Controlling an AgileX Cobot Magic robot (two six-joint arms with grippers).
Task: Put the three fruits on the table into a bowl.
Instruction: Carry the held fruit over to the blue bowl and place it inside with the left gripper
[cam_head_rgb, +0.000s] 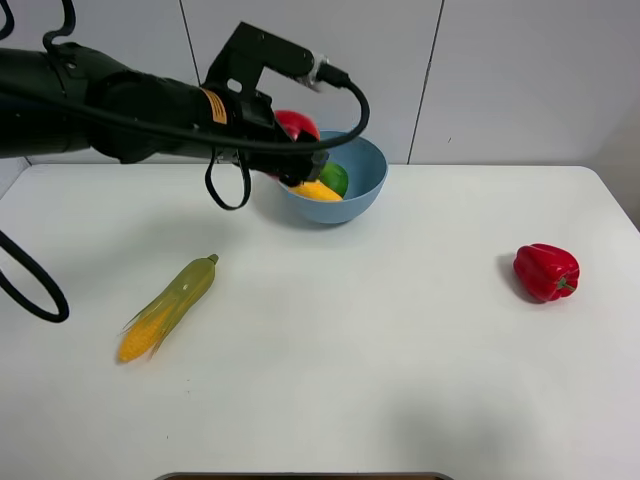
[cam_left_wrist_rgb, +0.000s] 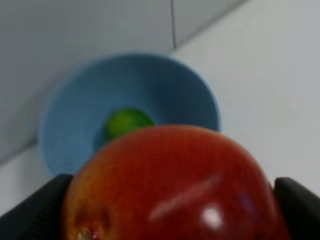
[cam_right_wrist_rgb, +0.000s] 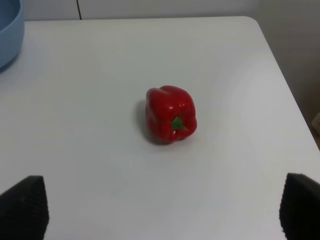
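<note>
The light blue bowl (cam_head_rgb: 358, 190) stands at the back middle of the white table (cam_head_rgb: 330, 360). The green lime (cam_head_rgb: 335, 179) and the yellow mango (cam_head_rgb: 316, 191) lie inside it. My left gripper (cam_head_rgb: 297, 140) is shut on the round red fruit (cam_head_rgb: 297, 124) and holds it above the bowl's left rim. In the left wrist view the red fruit (cam_left_wrist_rgb: 172, 187) fills the space between the fingers, with the bowl (cam_left_wrist_rgb: 75, 105) and lime (cam_left_wrist_rgb: 125, 122) beyond it. My right gripper (cam_right_wrist_rgb: 160, 210) is open and empty; it is not seen in the exterior view.
A corn cob (cam_head_rgb: 168, 307) in a green husk lies at the left of the table. A red bell pepper (cam_head_rgb: 546, 271) sits at the right, also in the right wrist view (cam_right_wrist_rgb: 170, 114). A grey wall stands behind the table.
</note>
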